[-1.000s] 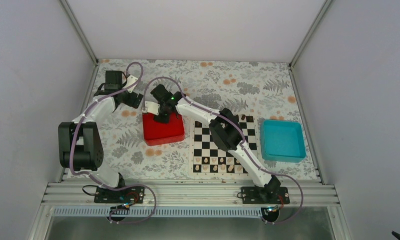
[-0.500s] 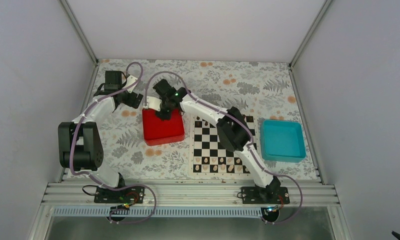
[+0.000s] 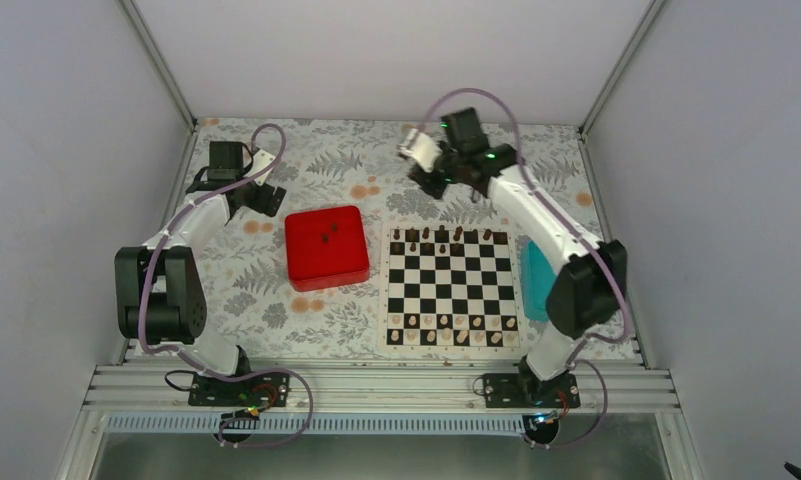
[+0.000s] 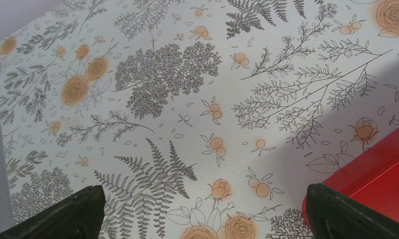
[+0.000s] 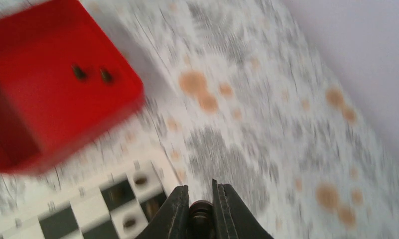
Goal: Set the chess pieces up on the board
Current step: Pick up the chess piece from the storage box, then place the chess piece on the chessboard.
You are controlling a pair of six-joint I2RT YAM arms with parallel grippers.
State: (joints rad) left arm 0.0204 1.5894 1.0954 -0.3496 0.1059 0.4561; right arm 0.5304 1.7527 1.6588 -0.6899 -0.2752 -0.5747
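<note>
Beyond the board (image 3: pixel 452 290), my right gripper (image 5: pixel 200 196) clamps one chess piece (image 5: pixel 200 213) for placing; left gripper (image 4: pixel 202 211) parked, jaws apart.

The red tray (image 3: pixel 325 248) is recorded as smooth, slightly glossy plastic; the board (image 3: pixel 452 290) as smooth and matt. The table cover (image 3: pixel 376 160) is noted as a matt printed sheet, the rail (image 3: pixel 376 385) as bare ribbed metal.

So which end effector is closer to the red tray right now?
Left. The left end effector sits open just off the far-left corner of the red tray; the right end effector, gripping a dark chess piece, is past the far edge of the board.
</note>
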